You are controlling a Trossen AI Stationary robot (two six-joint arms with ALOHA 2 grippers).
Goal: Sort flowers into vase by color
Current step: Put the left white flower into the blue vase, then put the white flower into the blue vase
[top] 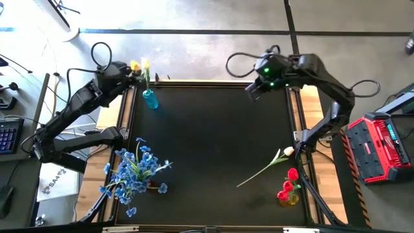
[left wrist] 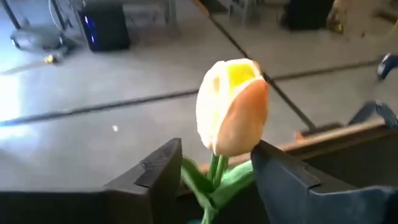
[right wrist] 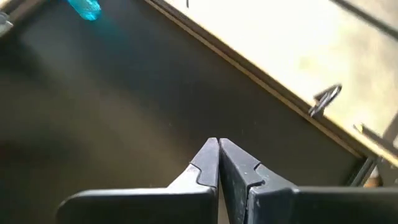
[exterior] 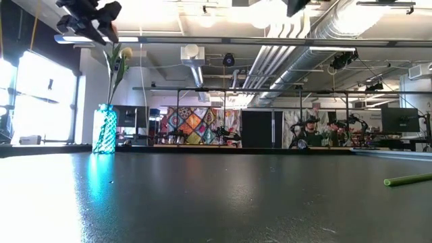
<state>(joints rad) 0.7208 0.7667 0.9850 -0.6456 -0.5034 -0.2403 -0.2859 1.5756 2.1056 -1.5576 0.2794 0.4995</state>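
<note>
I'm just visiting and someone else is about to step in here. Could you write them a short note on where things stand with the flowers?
Left gripper: open around a cream tulip standing in the blue vase at the table's far left corner.
Right gripper: shut, empty, above the far right of the table.
Done: blue flowers bunched at the near left; red tulips in the near-right vase.
Left: one cream tulip lying on the table at the right.

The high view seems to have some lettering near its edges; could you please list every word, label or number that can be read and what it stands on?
White sheet on the floor beside the left arm's base: dark printed letters, too blurred to read.
Red and black case beside the right arm: no legible label.
Dark keyboard at the left edge: key markings too small to read.
No other text shows.
</note>
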